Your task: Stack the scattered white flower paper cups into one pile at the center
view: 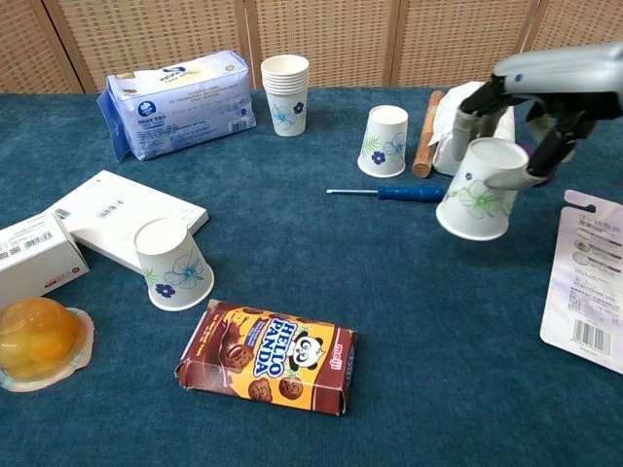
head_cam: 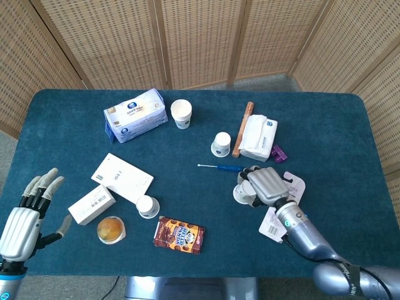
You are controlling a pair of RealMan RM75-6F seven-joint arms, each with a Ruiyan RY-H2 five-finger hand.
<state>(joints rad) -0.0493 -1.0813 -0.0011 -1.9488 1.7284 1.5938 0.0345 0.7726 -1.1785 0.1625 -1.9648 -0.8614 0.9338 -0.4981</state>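
Nearest, the left hand [head_cam: 22, 215] hangs empty with fingers spread, then the right hand [view: 545, 92] holds an inverted paper cup [view: 477, 189] above the table [view: 438, 321], near the screwdriver [view: 394, 193], with the cup stack [view: 286, 93] farthest.

On the dark blue cloth-covered table [head_cam: 75, 112] lie a blue-and-white tissue pack [head_cam: 135, 115], a flat white box [head_cam: 122, 177], a small white carton [head_cam: 91, 204], an orange jelly cup [head_cam: 110, 229], a brown Hello Panda biscuit box [view: 267, 355], a blue-handled screwdriver [view: 387, 193], a wooden stick [view: 425, 133] beside a white wipes pack [head_cam: 258, 137], and a white carded package [view: 587, 295].
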